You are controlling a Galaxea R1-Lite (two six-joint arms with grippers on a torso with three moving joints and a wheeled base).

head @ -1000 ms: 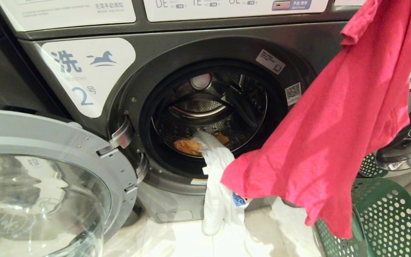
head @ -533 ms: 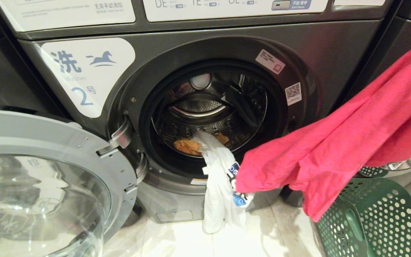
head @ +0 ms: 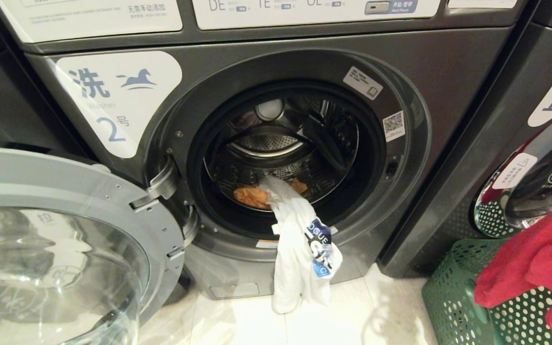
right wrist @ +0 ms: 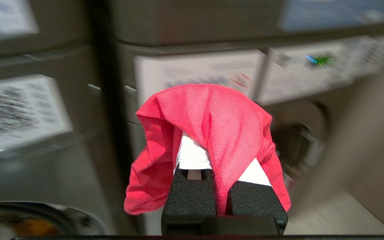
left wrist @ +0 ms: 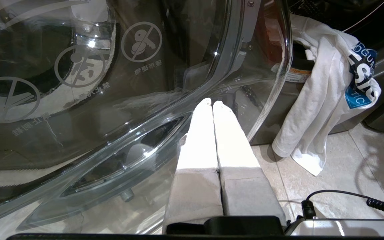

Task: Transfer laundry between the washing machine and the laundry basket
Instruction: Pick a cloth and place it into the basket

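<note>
- The washing machine (head: 237,62), the dark grey one numbered 2, fills the head view, its round opening facing us and the drum (head: 281,153) bare metal inside.
- Its glass door (head: 51,249) hangs wide open on the left, hinges just beside the opening.
- A second washer (head: 539,143), numbered 1, stands right next to it on the right, door shut.
- Down in the lower right corner, the green perforated laundry basket (head: 453,297) sits on the pale tiled floor (head: 237,326), in front of that second washer.
- And there's the red garment (head: 539,258), bunched up and hanging over the basket's rim at the right edge of the head view.
- The white T-shirt (head: 300,249) with a blue printed patch spills out of the drum, over the lip of the opening and down to the floor.
- An orange cloth (head: 252,195) lies at the bottom of the drum, just behind the white shirt.
- The right gripper (right wrist: 208,146) is clamped tight on the red garment, fabric draped right over its fingertips.
- The left gripper (left wrist: 212,104) is parked low beside the glass door, fingers pressed together, holding nothing.
</note>
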